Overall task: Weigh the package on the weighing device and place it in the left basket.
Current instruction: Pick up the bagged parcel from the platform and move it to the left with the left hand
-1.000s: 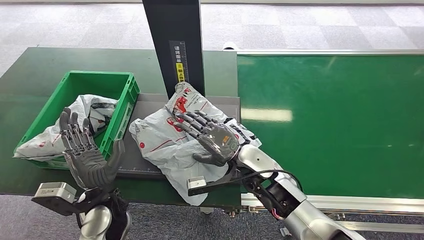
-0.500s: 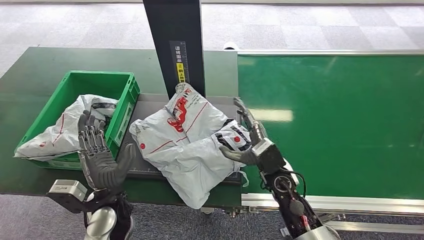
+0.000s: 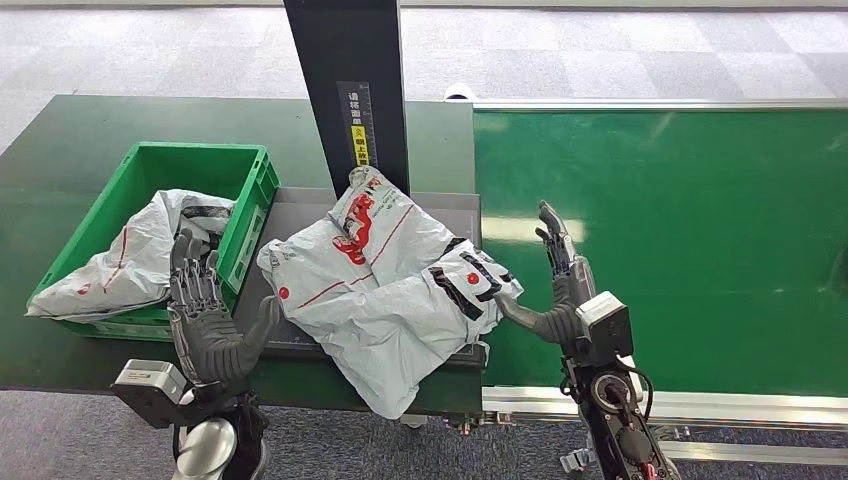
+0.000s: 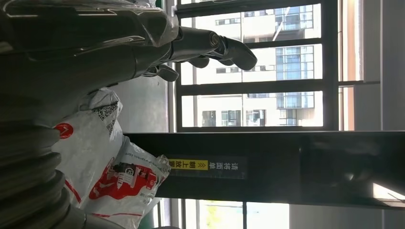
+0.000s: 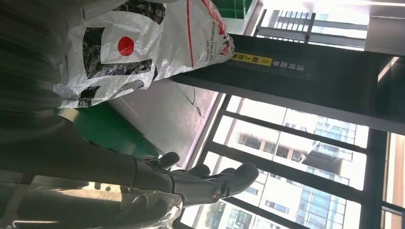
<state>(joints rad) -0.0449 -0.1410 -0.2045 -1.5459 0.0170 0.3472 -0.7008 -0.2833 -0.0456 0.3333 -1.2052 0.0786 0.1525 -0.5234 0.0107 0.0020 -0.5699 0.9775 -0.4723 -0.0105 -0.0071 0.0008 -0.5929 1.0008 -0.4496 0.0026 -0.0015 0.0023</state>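
Note:
A white plastic package (image 3: 385,285) with red and black print lies on the grey weighing plate (image 3: 300,210), its front corner hanging over the table edge. The left wrist view catches it as package (image 4: 102,162), the right wrist view as package (image 5: 143,43). My left hand (image 3: 205,315) is raised, open and empty, just left of the package and in front of the green basket (image 3: 150,165). My right hand (image 3: 560,280) stands open and empty beside the package's right edge, over the belt, thumb toward the package.
Another white package (image 3: 130,255) lies inside the green basket. A black post (image 3: 350,90) with a yellow label rises behind the weighing plate. The green conveyor belt (image 3: 680,240) stretches to the right. Dark green table surface (image 3: 60,140) surrounds the basket.
My right hand lifted off the package and moved right, off it, to stand over the belt. My left hand came lower and shifted right toward the package. The package lies uncovered.

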